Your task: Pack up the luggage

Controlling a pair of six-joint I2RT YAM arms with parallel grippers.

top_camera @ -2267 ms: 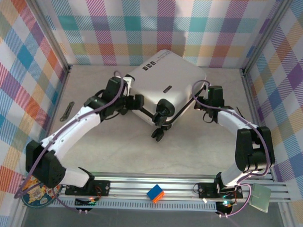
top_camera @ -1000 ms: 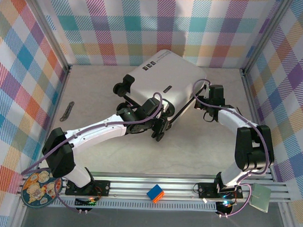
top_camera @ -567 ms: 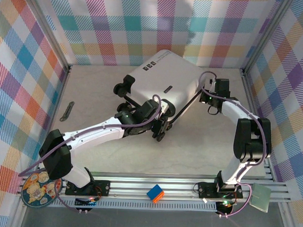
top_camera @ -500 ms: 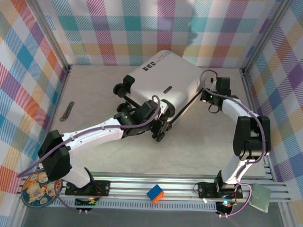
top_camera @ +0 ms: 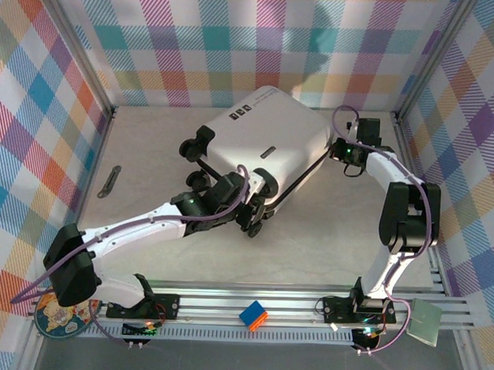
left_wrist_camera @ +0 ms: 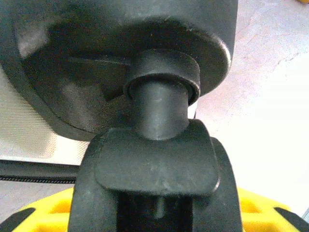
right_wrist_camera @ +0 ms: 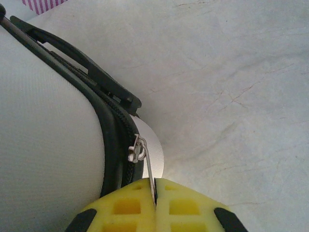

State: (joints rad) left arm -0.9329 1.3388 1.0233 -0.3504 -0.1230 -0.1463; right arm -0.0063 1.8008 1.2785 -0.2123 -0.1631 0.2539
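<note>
The luggage, a white hard-shell suitcase, lies closed and flat in the middle of the table, black wheels towards me. In the top view my left gripper sits at its near wheel. In the left wrist view that black caster wheel stands between my yellow fingers, which are closed on it. My right gripper is at the suitcase's right corner. In the right wrist view it is shut on the metal zipper pull, beside the black zipper seam.
Plaid walls close in the table on three sides. A thin black strip lies at the left. An orange and blue block rests on the front rail, a patterned plate is at the near left, and a pale square at the near right.
My left arm left the suitcase's left side and took the near wheel. The suitcase has turned and shifted slightly. My right gripper slid with the zipper pull towards the far right corner.
</note>
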